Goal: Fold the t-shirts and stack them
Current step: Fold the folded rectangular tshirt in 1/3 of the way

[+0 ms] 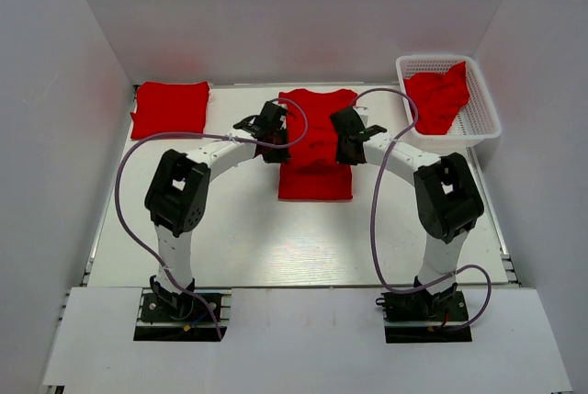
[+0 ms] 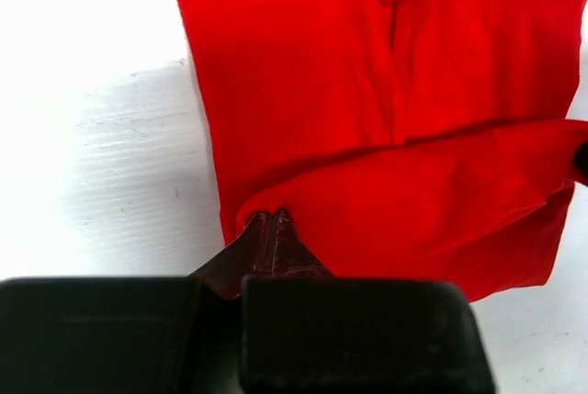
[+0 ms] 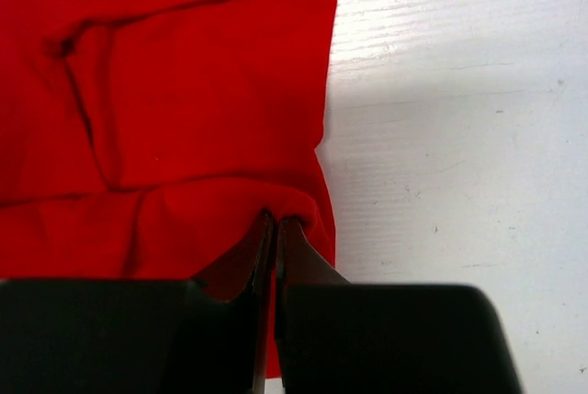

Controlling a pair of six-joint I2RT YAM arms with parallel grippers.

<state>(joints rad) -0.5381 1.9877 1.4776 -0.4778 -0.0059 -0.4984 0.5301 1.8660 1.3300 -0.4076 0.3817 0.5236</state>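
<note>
T-shirt, plain red, seemingly half-folded

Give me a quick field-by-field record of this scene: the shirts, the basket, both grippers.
centre: red cloth t-shirt, partly folded, mid-table
left gripper: shut on its left edge
right gripper: shut on its right edge
far left: folded red t-shirt, lying untouched
far right: white plastic mesh basket holding crumpled red cloth

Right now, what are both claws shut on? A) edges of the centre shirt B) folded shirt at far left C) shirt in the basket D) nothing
A: in the wrist views the left claw and right claw each pinch a side fold of the centre t-shirt.
</note>
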